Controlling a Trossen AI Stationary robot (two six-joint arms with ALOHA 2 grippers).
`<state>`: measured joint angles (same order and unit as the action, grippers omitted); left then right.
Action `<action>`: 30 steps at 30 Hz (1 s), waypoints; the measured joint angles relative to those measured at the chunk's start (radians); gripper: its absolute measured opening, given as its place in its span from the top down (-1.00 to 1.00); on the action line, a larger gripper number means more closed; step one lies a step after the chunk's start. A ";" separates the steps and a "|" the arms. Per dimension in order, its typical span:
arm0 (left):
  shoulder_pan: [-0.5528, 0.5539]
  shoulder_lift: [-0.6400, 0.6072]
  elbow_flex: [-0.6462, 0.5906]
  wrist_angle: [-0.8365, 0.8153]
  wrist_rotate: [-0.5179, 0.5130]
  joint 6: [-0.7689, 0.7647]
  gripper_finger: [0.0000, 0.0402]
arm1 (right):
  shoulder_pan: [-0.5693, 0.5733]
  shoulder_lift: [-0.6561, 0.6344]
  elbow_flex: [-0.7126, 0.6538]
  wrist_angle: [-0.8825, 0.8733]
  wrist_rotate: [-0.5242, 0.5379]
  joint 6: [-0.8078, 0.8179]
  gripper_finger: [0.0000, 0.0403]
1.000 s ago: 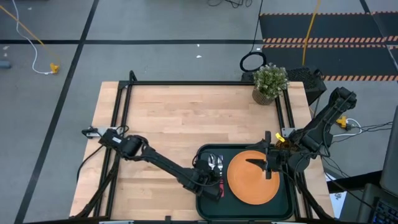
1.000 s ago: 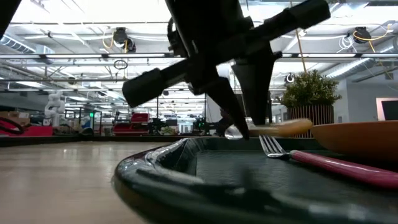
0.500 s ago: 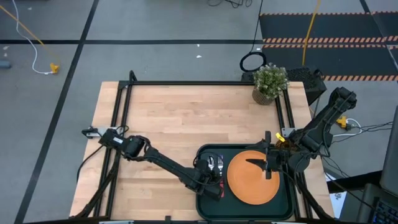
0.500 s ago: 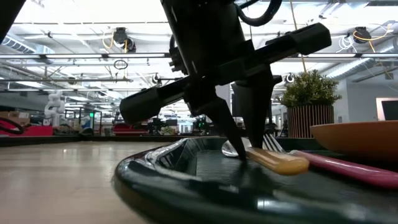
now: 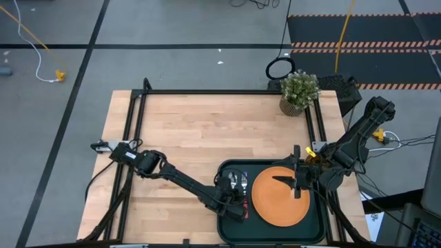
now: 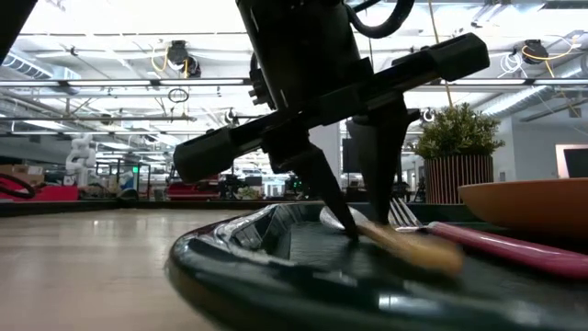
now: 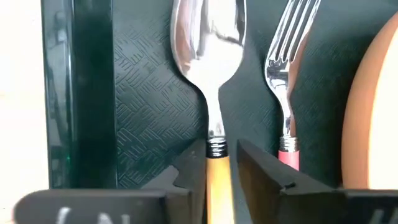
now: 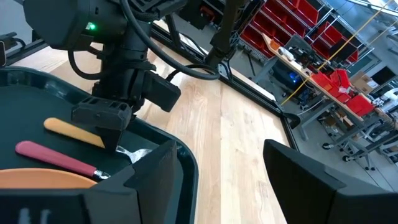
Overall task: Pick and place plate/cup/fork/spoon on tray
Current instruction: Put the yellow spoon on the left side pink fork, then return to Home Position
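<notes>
My left gripper loosens around the spoon, now lying in the tray left of the fork; next, I judge, lift clear.

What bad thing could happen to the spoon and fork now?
1. The left claw has its fingers on either side of the spoon handle, just starting to let go. If it lifts too soon, the spoon might get dragged or flipped.
2. The fork lies right beside the spoon on the tray. A sideways wobble could bump it toward the plate.
3. The right claw hangs open over the plate, so the two arms could possibly crowd each other.
</notes>
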<state>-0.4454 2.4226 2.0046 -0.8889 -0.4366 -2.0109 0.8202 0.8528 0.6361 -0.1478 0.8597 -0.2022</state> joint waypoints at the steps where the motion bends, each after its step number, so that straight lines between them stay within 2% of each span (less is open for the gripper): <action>1: 0.000 0.000 0.000 0.000 0.000 0.000 0.49 | 0.000 0.000 0.000 0.000 0.000 0.004 -0.17; 5: 0.000 0.000 0.000 0.001 0.000 0.000 0.30 | 0.000 0.000 0.000 -0.003 0.000 0.007 -0.17; 9: 0.000 0.000 0.000 0.001 0.000 0.000 0.20 | 0.000 0.000 0.000 -0.004 0.000 0.007 -0.17; 20: 0.004 -0.057 0.000 -0.092 0.041 0.060 0.18 | 0.000 0.000 0.000 -0.003 -0.001 0.033 -0.17; 25: 0.014 -0.125 0.000 -0.122 0.003 0.252 0.18 | 0.000 0.000 0.000 0.068 -0.001 0.075 -0.17; 30: 0.021 -0.208 0.000 -0.144 -0.147 0.542 0.18 | 0.000 0.000 0.000 0.171 -0.001 0.124 -0.17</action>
<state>-0.4244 2.2149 2.0045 -1.0328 -0.5834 -1.4690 0.8203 0.8524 0.6357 0.0232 0.8586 -0.0778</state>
